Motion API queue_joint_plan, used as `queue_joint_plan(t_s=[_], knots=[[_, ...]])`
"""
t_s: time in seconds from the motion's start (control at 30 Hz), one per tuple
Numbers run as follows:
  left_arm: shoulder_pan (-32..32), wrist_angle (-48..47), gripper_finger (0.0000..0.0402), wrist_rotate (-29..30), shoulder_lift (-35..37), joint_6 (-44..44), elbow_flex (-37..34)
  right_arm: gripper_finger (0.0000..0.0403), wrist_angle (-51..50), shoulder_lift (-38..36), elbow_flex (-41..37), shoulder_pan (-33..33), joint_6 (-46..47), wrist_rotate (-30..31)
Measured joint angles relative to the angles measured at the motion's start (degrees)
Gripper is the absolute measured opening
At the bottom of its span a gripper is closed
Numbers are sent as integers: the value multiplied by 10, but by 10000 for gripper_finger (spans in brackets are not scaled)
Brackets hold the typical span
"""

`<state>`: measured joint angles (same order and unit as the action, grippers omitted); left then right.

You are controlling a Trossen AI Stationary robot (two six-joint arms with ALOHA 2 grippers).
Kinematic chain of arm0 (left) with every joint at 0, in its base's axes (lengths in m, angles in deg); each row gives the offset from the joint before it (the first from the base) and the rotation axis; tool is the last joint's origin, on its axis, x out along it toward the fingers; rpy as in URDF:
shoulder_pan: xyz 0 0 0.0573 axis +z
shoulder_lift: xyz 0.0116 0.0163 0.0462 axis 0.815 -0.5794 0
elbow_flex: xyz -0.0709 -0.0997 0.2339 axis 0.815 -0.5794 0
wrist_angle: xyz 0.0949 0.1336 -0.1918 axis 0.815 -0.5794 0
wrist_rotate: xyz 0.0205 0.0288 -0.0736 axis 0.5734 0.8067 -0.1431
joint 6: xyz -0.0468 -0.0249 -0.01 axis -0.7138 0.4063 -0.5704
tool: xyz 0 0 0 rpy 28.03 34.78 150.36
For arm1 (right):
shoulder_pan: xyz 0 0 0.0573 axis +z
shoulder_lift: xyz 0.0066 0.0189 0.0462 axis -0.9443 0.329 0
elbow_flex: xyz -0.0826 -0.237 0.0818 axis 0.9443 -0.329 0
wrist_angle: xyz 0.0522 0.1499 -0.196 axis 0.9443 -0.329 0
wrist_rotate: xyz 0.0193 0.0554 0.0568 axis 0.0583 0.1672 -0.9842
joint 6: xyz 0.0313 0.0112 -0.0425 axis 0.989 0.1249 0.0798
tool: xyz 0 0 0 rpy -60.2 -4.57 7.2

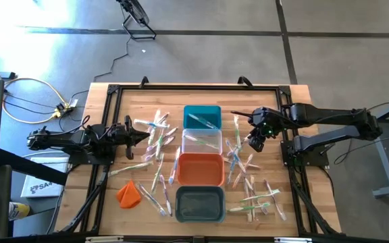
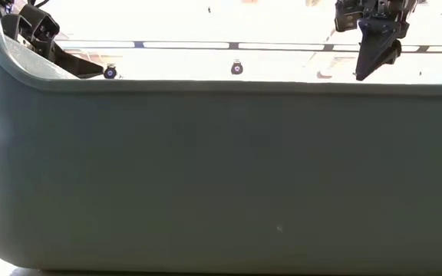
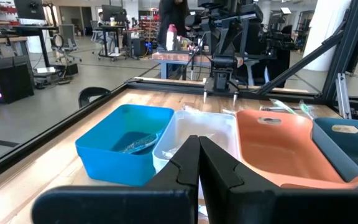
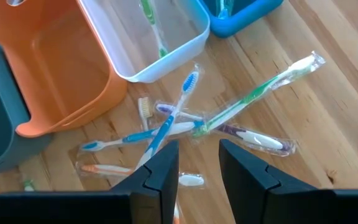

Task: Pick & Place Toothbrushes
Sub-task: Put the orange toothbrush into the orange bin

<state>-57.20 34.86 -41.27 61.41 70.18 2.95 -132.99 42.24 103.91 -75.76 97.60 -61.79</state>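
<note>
Many thin pale toothbrushes lie flat on the wooden table, one group left of the bins (image 1: 155,138) and one right of them (image 1: 238,155). My right gripper (image 1: 255,140) is open above the right group. In the right wrist view its fingers (image 4: 197,163) stand over a blue toothbrush (image 4: 166,127), with a wrapped green one (image 4: 260,93) and a purple one (image 4: 253,138) beside it. It touches none of them. My left gripper (image 1: 142,135) is shut and empty by the left group, pointing at the bins (image 3: 197,158).
Four bins stand in a column mid-table: teal (image 1: 201,116), clear (image 1: 201,142), orange (image 1: 200,169), grey (image 1: 200,202). The clear bin holds a green toothbrush (image 4: 154,31). An orange lump (image 1: 128,194) lies at the near left. The grey bin's wall (image 2: 221,176) fills the low view.
</note>
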Motion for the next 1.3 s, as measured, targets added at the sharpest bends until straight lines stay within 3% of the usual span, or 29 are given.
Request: queue_joint_plan(t_s=[0.27, 0.6, 1.07, 1.3], knots=[[0, 0, 1, 0, 0, 0, 0, 107, -4, 0, -16, 19, 40, -15], [0, 0, 1, 0, 0, 0, 0, 107, 64, 0, -108, 68, 95, -14], [0, 0, 1, 0, 0, 0, 0, 107, 176, 0, -187, 100, 97, -14], [0, 0, 1, 0, 0, 0, 0, 107, 180, 0, -199, 119, 97, -14]])
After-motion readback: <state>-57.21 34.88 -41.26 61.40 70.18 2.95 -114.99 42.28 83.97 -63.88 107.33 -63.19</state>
